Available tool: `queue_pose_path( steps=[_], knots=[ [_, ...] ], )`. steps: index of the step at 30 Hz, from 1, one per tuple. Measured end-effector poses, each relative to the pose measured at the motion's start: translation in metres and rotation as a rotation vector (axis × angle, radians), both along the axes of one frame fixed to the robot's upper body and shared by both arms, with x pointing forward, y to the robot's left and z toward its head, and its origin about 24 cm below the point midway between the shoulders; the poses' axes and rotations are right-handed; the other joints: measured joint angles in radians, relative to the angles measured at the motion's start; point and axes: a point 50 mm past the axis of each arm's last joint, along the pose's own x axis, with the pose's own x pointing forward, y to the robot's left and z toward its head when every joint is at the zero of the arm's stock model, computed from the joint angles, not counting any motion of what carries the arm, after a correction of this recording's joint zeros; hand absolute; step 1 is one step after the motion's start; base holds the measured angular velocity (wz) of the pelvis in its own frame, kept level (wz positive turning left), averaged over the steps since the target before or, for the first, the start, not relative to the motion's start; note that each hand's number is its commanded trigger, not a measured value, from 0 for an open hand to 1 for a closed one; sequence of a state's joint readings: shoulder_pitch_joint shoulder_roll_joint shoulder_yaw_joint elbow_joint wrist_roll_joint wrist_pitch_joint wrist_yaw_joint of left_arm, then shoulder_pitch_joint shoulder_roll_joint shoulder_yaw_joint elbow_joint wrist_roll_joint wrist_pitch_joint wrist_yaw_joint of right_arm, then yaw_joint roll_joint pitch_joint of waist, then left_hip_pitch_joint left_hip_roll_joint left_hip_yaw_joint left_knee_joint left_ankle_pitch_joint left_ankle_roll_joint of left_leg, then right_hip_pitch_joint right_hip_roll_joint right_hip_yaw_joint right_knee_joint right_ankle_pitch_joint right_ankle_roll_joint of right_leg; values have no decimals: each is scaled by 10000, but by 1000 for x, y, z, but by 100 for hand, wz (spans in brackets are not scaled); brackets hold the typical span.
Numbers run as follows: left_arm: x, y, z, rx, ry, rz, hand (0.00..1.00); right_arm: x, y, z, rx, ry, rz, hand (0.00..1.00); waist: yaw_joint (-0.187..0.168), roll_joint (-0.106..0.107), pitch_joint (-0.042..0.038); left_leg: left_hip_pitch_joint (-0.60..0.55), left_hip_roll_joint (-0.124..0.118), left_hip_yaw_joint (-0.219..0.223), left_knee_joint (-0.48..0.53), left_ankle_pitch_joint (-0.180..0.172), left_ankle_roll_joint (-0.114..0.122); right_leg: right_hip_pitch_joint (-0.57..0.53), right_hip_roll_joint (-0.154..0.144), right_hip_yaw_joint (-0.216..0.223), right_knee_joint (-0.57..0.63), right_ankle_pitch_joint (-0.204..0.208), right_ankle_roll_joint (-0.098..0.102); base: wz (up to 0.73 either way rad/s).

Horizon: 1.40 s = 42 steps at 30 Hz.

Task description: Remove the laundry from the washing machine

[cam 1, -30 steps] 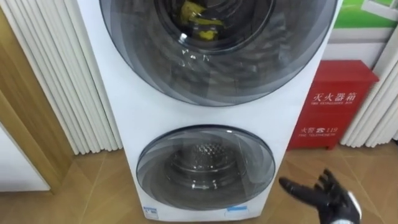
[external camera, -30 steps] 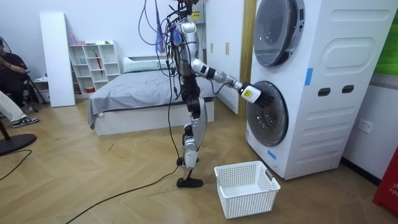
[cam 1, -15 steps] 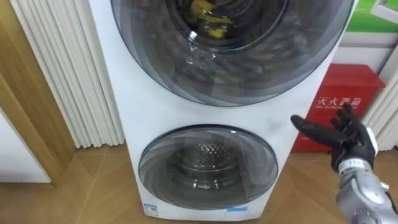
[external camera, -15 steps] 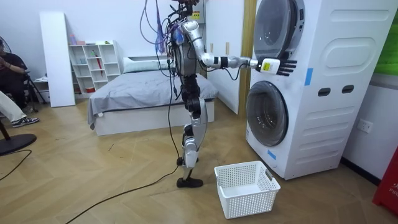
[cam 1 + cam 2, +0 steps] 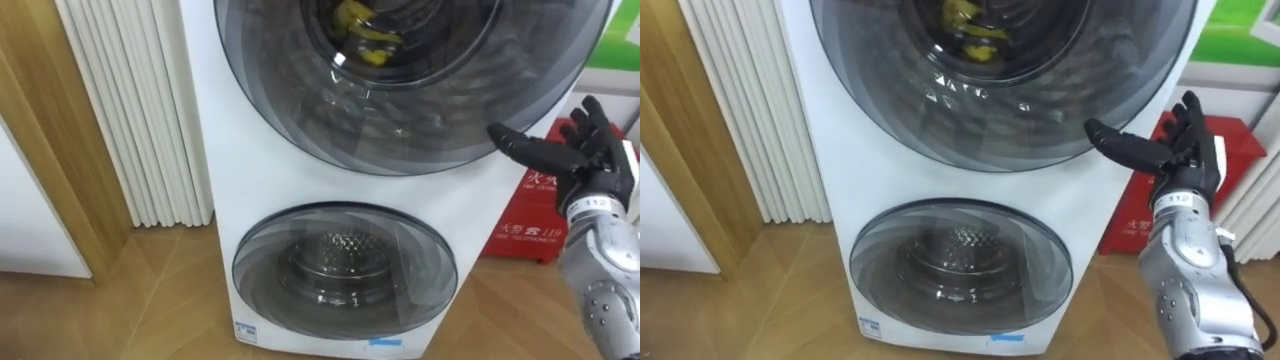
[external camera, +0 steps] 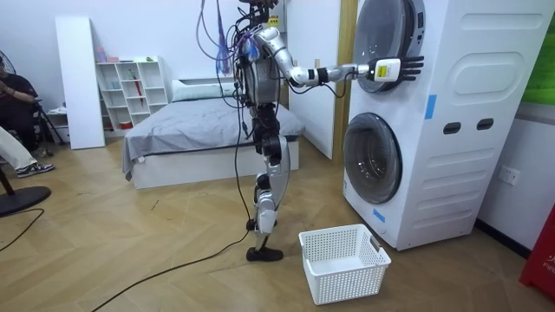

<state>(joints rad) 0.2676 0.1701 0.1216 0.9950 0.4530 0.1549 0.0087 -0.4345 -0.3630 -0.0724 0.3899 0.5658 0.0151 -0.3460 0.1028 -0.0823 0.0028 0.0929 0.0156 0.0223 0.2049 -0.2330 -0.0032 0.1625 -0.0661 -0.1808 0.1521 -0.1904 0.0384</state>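
Two front-loading drums sit stacked in one white washing machine. Yellow clothes lie behind the closed dark glass of the upper door. The lower door is closed too, and its steel drum looks bare. My right hand is raised at the right edge of the upper door, fingers straight and spread, holding nothing. It is seen in the right eye view as right hand and in the room view as right hand, with my arm stretched out level while I stand upright before the machine.
A white laundry basket stands on the wood floor in front of the machine. A red cabinet stands right of the machine and a white ribbed panel to its left. A bed is behind me.
My right hand has risen from beside the lower door to the right edge of the upper door. The eye view has shifted a little.
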Motion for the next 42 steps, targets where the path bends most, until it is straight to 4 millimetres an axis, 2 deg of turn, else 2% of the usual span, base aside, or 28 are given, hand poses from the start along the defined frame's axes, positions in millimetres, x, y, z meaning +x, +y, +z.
queue_pose_path(
  steps=[7, 11, 16, 20, 25, 35, 39, 42],
  knots=[
    [0, 0, 0, 22, 63, 17, 0, 9, -3, 21, -191, -481, 78, 0, 35, -21, 0, -97, -11, -159, -8, 0, 0, -27, -1, -140, -10, 0, 0, 7],
    [0, 1, 0, 44, 79, 4, 0, 8, -5, 23, -319, -502, 114, 0, 47, -32, 5, -65, -24, -264, -42, 2, 3, -3, -1, -140, 2, 0, 0, 4],
    [7, 1, 2, 142, -66, -223, 0, 9, -6, 24, -484, -408, 317, 0, 97, -111, 50, -115, -25, -266, -16, 2, 3, -46, -3, -140, -4, 0, 0, -1],
    [7, 2, 2, 226, -87, -221, 0, 9, -10, 23, -667, -275, 503, 0, 130, -111, 50, -133, -24, -263, 6, 2, 3, -62, -4, -139, -5, 0, 0, 0],
    [12, 2, 2, 249, -165, -271, 0, 16, -7, 33, -547, -355, 663, 0, 83, -144, 23, -496, -37, -297, 192, 6, -4, -349, -12, -193, 17, 1, -1, -1],
    [9, 3, 2, 60, 5, -283, 0, 17, -5, 35, -630, -466, 1096, 0, 109, -159, 11, -457, -37, -290, 294, 8, -6, -258, -14, -192, 14, 1, -2, 0],
    [10, 5, 3, 86, -26, -339, 0, 18, 1, 34, -1029, -375, 1362, 0, 134, -154, 9, -405, -27, -221, 276, 8, -6, -279, -11, -102, 17, 3, -6, -8],
    [12, 8, 4, 98, 41, -573, 0, 15, 9, 36, -1409, -476, 1677, 0, 136, -144, 10, -388, 24, -4, 242, 7, -6, -388, 21, 102, 25, 21, -35, -22]
  ],
)
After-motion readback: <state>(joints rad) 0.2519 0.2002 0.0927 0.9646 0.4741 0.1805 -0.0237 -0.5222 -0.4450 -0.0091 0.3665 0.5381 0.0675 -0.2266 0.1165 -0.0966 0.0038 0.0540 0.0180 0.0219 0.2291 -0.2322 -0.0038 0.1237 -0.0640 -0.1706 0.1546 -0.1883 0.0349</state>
